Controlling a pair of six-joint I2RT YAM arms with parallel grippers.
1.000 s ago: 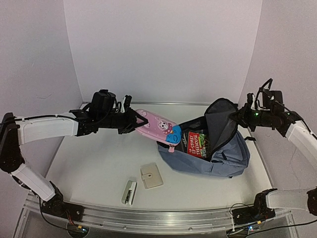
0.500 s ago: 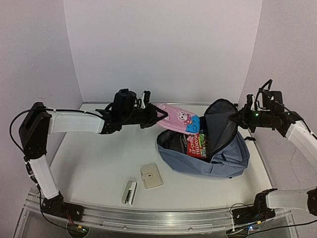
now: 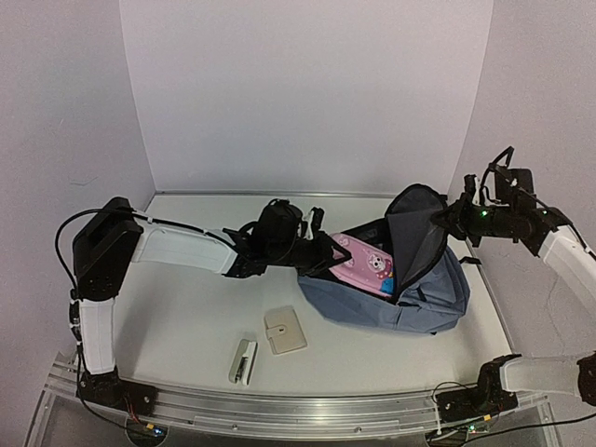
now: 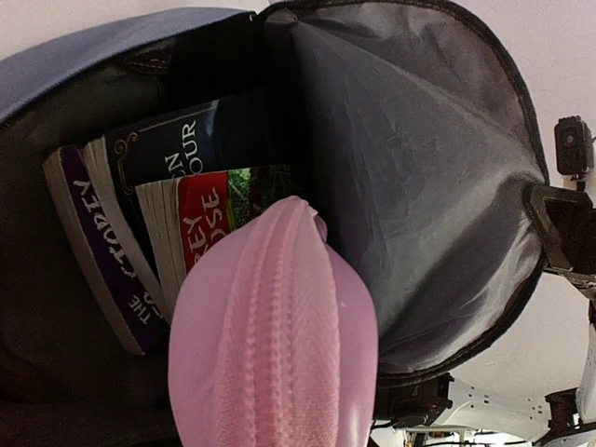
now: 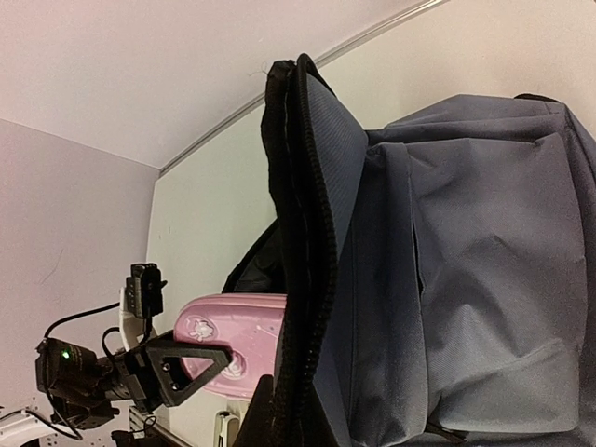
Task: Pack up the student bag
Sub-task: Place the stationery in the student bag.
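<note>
The slate-blue fabric backpack [image 3: 419, 303] lies at the right of the table [image 3: 186, 317]. The left hand [image 3: 324, 255] clamps a pink zippered pencil case [image 3: 365, 268] in its mouth; the right hand [image 3: 447, 222] pinches the backpack's flap [image 3: 414, 233]. Only the left wrist view shows books [image 4: 149, 214] inside.

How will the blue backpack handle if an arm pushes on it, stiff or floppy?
Probably floppy: the student bag sags in soft folds, and its flap seems upright only because the right gripper pinches it. A push would likely crumple or slide it, though the books inside may add weight.

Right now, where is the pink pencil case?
Top view, right of centre: the pink pencil case is in the left gripper, partly inside the open student bag, near the books.
</note>
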